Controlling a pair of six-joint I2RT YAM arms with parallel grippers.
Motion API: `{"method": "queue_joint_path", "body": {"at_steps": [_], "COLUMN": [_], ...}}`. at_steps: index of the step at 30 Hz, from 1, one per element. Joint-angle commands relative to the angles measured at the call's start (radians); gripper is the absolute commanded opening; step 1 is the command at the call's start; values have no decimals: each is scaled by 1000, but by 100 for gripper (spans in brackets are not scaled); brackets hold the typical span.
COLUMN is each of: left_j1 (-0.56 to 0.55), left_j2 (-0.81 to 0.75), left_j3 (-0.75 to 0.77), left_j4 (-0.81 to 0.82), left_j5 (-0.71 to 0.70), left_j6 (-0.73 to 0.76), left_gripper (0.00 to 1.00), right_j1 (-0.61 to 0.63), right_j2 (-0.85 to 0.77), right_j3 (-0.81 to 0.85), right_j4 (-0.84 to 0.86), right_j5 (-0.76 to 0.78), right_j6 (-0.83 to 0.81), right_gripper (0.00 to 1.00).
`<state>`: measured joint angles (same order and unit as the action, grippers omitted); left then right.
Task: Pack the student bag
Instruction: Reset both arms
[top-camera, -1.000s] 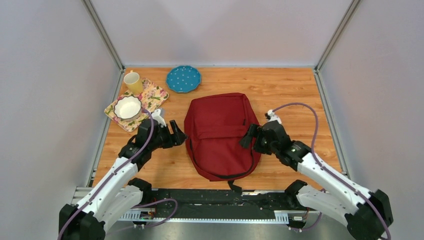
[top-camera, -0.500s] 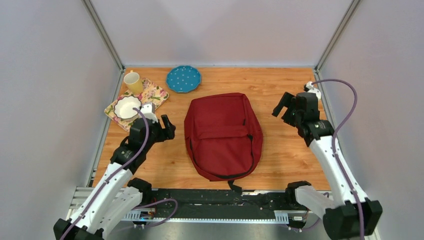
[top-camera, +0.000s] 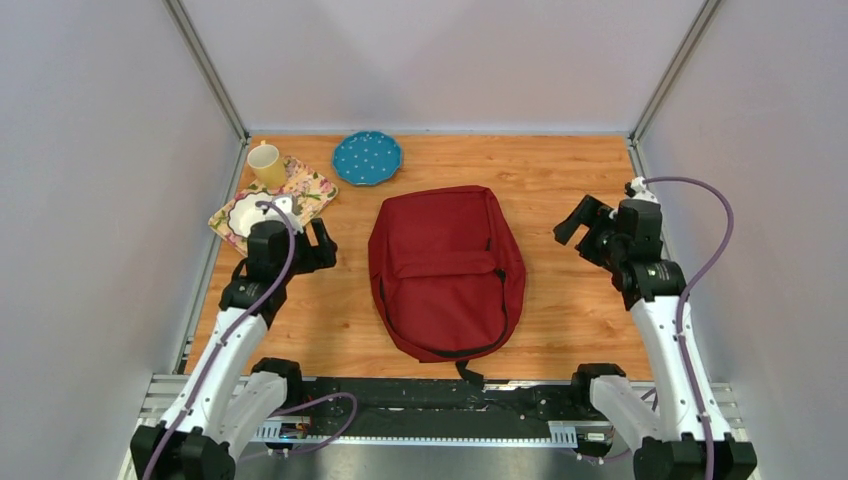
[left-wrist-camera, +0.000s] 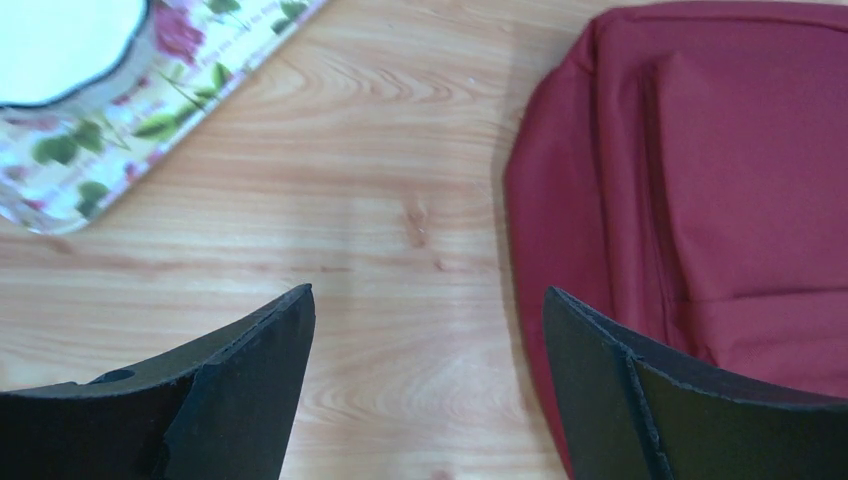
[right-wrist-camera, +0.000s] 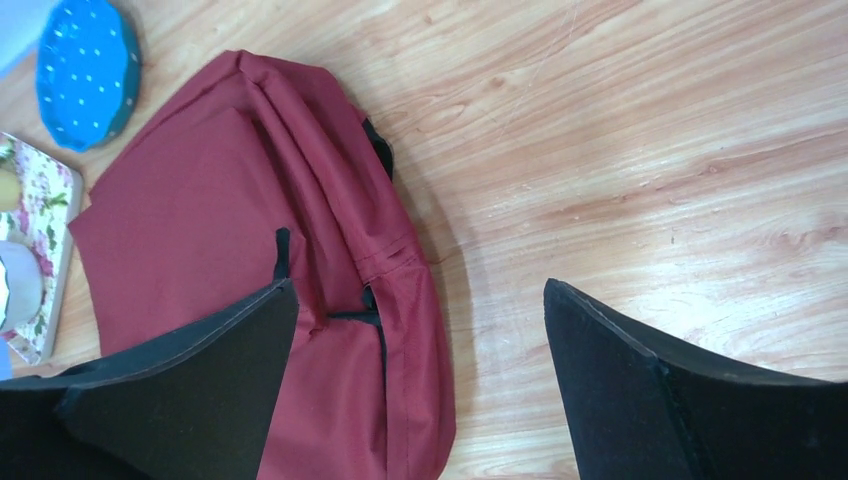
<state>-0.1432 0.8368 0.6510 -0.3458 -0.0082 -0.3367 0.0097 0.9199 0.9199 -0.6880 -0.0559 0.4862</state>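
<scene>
Wood table (top-camera: 560, 170) w/ bag (top-camera: 445, 265), grey walls (top-camera: 100, 150)

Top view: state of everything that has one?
Backpack: lying flat, looks closed.
Mug: upright on floral tray.
Bowl: upright on tray, looks empty.
Blue plate: flat, empty.
Left arm: jaws open, empty.
Right arm: jaws open, empty.

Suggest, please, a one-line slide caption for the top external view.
Dark red backpack lies flat on the wooden table, untouched, between the open left gripper and the open right gripper.
</scene>
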Motion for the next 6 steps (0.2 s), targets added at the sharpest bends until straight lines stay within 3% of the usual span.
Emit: {"method": "queue_joint_path", "body": {"at_steps": [1, 6], "left_j1": [1, 1], "left_j2": [-105, -134], "left_j3": [-48, -27], "left_j4": [33, -2], "left_j5": [70, 50], "left_j6": [-78, -55], "left_gripper": [90, 91], "right_j1": [-1, -2], "right_j2": [-95, -147], "right_j3": [-27, -24], "right_j4": [79, 119], "right_j5": [45, 21], "right_j6": [12, 26], "right_gripper": [96, 96]}}
